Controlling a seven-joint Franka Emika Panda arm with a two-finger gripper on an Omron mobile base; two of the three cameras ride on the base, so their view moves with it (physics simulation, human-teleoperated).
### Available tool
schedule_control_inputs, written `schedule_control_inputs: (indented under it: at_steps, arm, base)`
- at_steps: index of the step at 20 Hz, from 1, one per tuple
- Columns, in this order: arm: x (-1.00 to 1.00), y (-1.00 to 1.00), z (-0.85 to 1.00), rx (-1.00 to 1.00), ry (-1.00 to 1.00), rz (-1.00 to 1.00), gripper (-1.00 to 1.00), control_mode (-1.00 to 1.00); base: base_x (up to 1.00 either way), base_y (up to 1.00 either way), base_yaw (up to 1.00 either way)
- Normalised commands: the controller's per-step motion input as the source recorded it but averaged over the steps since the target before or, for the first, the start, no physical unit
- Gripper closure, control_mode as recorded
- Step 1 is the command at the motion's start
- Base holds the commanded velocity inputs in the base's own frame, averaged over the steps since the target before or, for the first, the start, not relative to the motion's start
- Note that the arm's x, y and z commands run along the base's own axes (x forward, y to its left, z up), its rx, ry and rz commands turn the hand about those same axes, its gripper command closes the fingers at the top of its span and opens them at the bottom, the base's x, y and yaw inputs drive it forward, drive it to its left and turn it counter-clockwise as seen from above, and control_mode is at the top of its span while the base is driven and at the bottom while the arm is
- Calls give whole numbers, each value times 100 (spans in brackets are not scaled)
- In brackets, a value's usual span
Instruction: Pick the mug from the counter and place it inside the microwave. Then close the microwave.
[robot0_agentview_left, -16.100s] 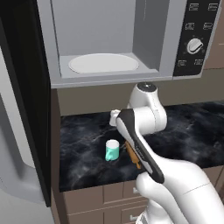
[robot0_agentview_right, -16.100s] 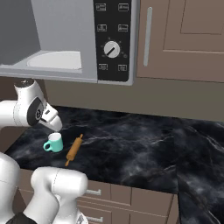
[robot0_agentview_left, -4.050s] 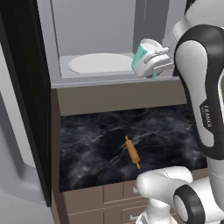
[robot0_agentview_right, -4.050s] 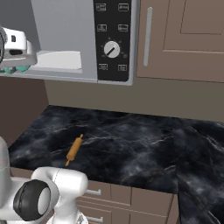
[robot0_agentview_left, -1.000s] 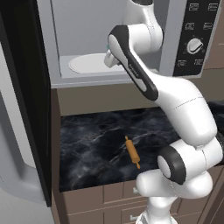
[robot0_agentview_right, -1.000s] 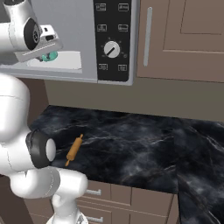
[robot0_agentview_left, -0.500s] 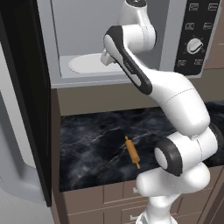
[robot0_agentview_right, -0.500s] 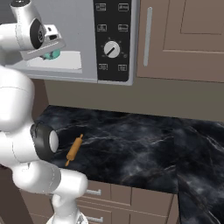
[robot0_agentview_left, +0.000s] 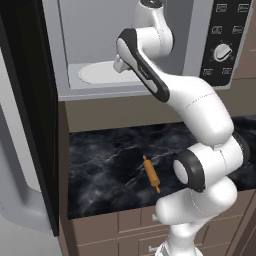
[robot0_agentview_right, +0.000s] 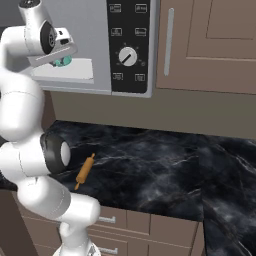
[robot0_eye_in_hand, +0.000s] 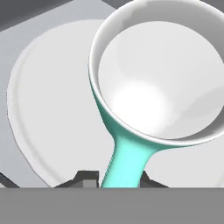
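- A second ago my arm was already reaching into the microwave (robot0_agentview_left: 150, 30); since then it has pushed a little deeper, and the wrist now stands higher in the cavity in both base views.
- Four seconds ago the mug (robot0_eye_in_hand: 157, 74) was in plain sight at the cavity's mouth; now, from the left base view, my own forearm covers it.
- From the right base view just a sliver of teal (robot0_agentview_right: 63, 61) peeks out below my hand.
- My jaws (robot0_eye_in_hand: 117, 177) are closed tight on the mug's handle; in the hand view the teal handle runs down between the two dark tips.
- The mug hangs over the white turntable plate (robot0_eye_in_hand: 48, 109), its white inside facing my camera. I cannot tell whether its base touches the plate.
- The orange rolling pin (robot0_agentview_left: 151, 173) lies where it lay before on the black marble surface (robot0_agentview_left: 105, 165), well apart from the mug.
- The microwave door (robot0_agentview_left: 30, 115) stands open at the left, cut off by the frame edge.
- The control panel (robot0_agentview_right: 131, 47) with its dial is clear; the button markings are too small to read.
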Motion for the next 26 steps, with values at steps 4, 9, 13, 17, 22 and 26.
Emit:
schedule_control_inputs:
  at_steps: [4, 9, 13, 17, 22, 26]
  arm:
    - [23, 2, -17, 0, 0, 0, 100, -100]
    - [32, 1, -31, 0, 0, 0, 100, -100]
    - [31, 3, -21, 0, 0, 0, 100, -100]
    - [34, 6, -5, 0, 0, 0, 100, -100]
    - [34, 4, 0, 0, 0, 0, 100, -100]
    - [36, 3, 0, 0, 0, 0, 100, -100]
  base:
    - [0, 0, 0]
    - [0, 0, 0]
    - [0, 0, 0]
    - [0, 0, 0]
    - [0, 0, 0]
    - [0, 0, 0]
